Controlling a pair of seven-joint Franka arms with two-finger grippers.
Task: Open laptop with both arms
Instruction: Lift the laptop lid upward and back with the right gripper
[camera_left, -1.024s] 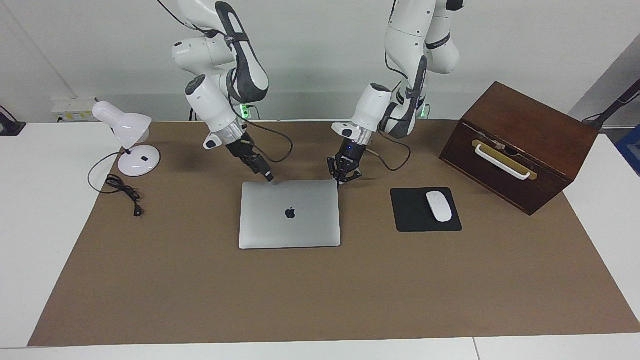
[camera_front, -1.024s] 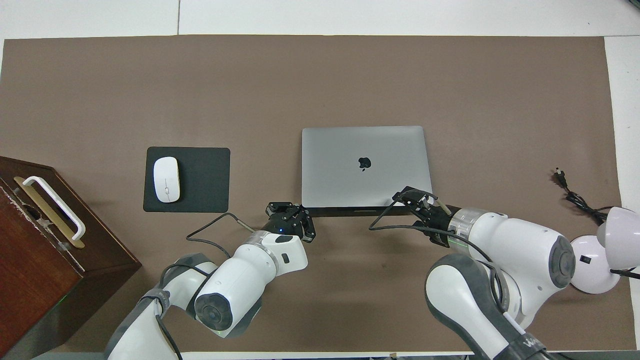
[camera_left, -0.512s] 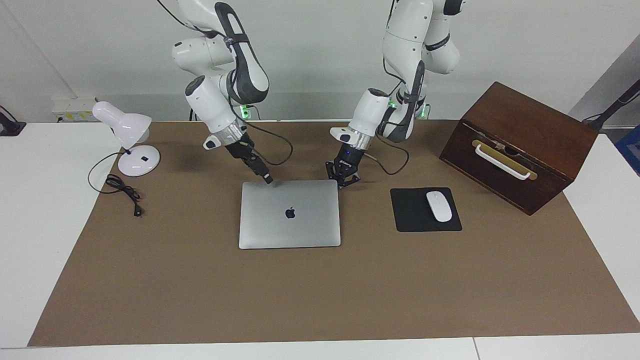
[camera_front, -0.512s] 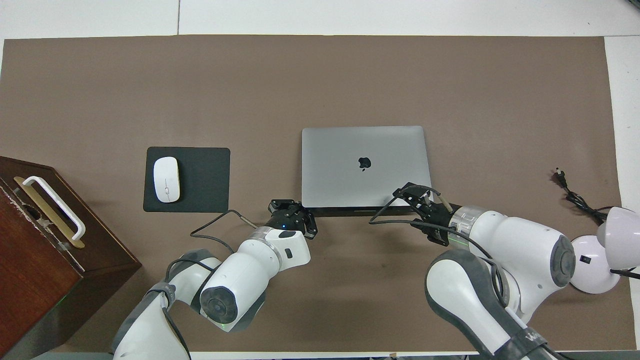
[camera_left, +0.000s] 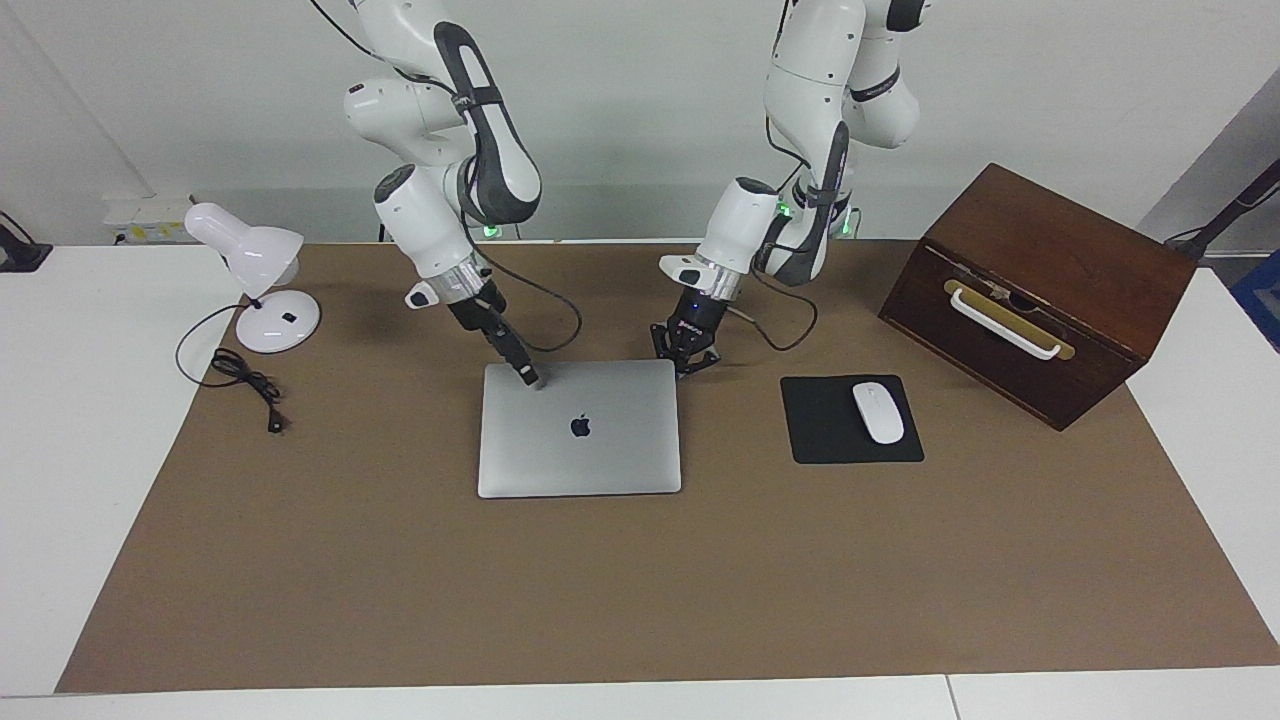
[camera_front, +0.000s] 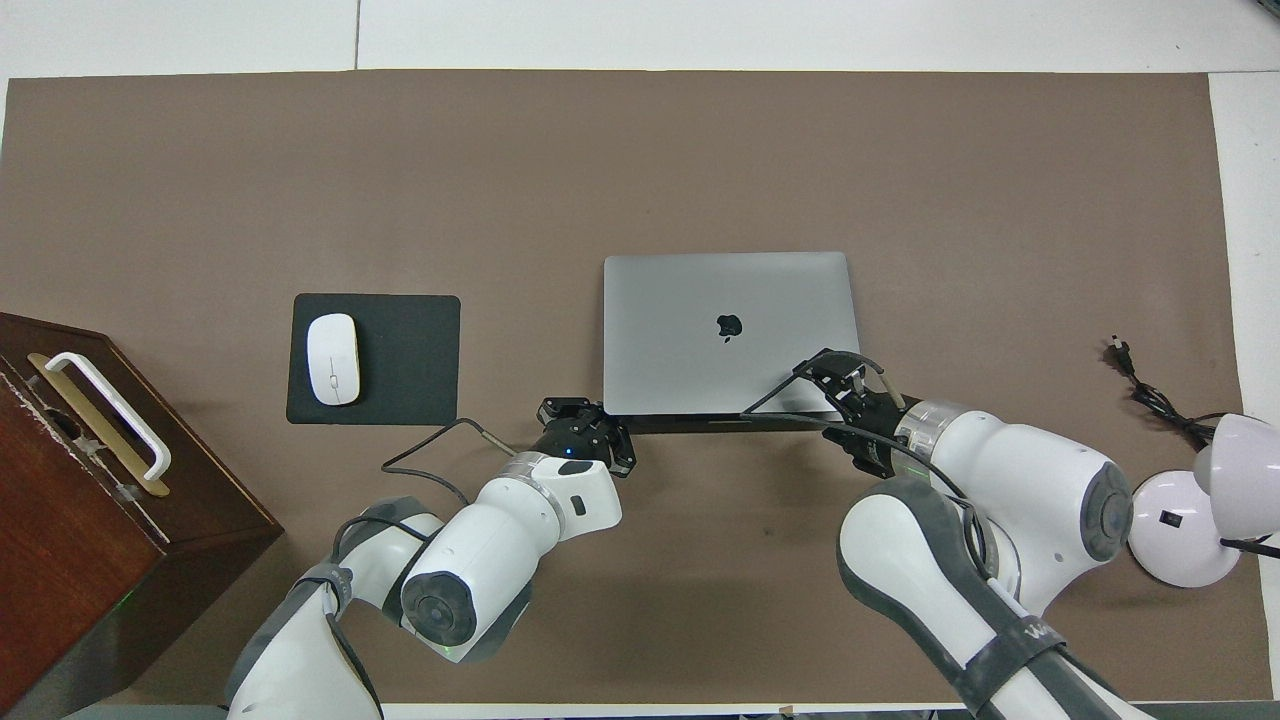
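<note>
The silver-grey laptop (camera_left: 580, 430) lies closed and flat on the brown mat, apple logo up; it also shows in the overhead view (camera_front: 730, 330). My right gripper (camera_left: 527, 376) is open and its tip rests on the lid, at the corner nearest the robots toward the right arm's end; in the overhead view the right gripper (camera_front: 832, 378) covers that corner. My left gripper (camera_left: 685, 360) is shut and low at the laptop's other near corner, just off its edge; the left gripper (camera_front: 588, 440) also shows from above.
A black mouse pad (camera_left: 830, 440) with a white mouse (camera_left: 877, 412) lies beside the laptop toward the left arm's end. A brown wooden box (camera_left: 1040, 290) stands past it. A white desk lamp (camera_left: 262, 290) and its cord (camera_left: 245, 385) are at the right arm's end.
My right gripper has moved slightly farther over the lid, away from the robots. My left gripper has barely moved and stays at its corner. The laptop stays closed.
</note>
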